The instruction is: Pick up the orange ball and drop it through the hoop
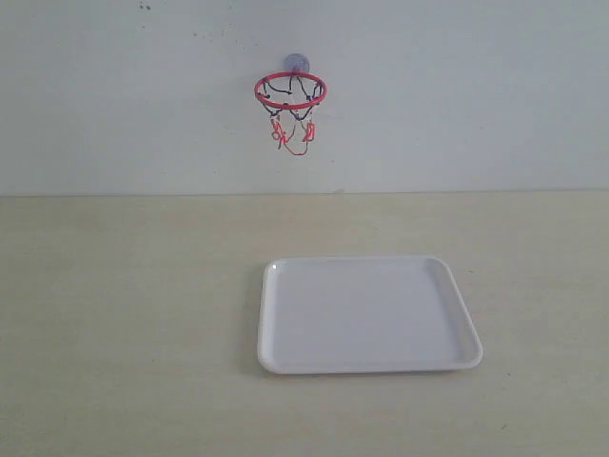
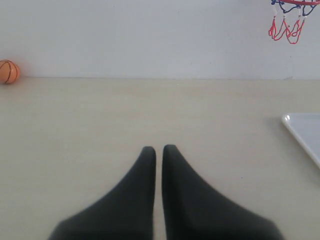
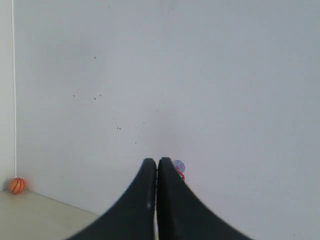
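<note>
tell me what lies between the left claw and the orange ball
Only bare table: in the left wrist view nothing stands between the left claw and the orange ball.

**What we only half see**

In the left wrist view, we get just the net and a sliver of the ring of the hoop [image 2: 286,26]; the view's edge cuts off the rest. The tray [image 2: 304,132] shows one corner there, and the ball [image 2: 7,71] is clipped at the edge. In the right wrist view, the right gripper [image 3: 157,161] hides most of the hoop, and the ball is too small for us to trace its seams.
</note>
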Motion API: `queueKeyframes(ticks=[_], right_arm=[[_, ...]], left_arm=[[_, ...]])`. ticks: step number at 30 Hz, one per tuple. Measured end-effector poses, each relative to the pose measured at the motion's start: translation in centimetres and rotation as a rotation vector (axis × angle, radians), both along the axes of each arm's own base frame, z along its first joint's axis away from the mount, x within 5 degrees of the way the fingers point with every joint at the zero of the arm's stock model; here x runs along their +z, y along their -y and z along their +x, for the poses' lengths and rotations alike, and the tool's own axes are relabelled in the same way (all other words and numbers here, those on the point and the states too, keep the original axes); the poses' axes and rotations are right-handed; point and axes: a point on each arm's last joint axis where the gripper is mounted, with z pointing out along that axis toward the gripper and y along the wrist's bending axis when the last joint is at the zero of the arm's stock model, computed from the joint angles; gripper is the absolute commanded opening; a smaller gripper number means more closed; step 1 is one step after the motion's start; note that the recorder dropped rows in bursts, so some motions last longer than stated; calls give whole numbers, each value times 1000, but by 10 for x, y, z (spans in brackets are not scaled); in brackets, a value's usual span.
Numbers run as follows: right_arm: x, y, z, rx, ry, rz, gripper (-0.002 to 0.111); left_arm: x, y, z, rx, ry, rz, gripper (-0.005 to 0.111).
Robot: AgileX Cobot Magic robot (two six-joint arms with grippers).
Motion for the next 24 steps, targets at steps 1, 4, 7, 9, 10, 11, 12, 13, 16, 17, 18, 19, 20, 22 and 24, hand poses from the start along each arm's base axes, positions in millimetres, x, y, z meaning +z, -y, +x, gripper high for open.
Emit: queueKeyframes(ticks=[1,4,7,9,10,11,12,13,16,17,18,19,20,22,24], right_arm=[[-5,1,-4,-1,6,0,0],[-20,4,-12,4,12,5,0],[-31,5,-15,8,1,11,0],[-39,4,-13,19,-37,28,0],[-43,4,-12,21,-55,31,0],[-50,3,-11,25,-81,21,0],[-54,2,-10,29,-101,11,0],[-58,1,-9,40,-139,22,0],[-71,0,-8,36,-228,-34,0],[-75,1,-7,32,-285,-7,0],[-79,2,-6,11,-305,-31,0],[-81,3,-5,-2,-329,-28,0],[-84,5,-4,-21,-361,-21,0],[-87,6,-3,-38,-392,-2,0],[-92,7,-2,-51,-408,-4,0]], left_arm=[[0,0,0,0,0,0,4],[0,0,0,0,0,0,4],[0,0,0,0,0,0,4],[0,0,0,0,0,0,4],[0,0,0,0,0,0,4],[0,0,0,0,0,0,4],[0,0,0,0,0,0,4],[0,0,0,0,0,0,4],[0,0,0,0,0,0,4],[0,0,0,0,0,0,4],[0,0,0,0,0,0,4],[0,0,0,0,0,0,4],[0,0,0,0,0,0,4],[0,0,0,0,0,0,4],[0,0,0,0,0,0,4]])
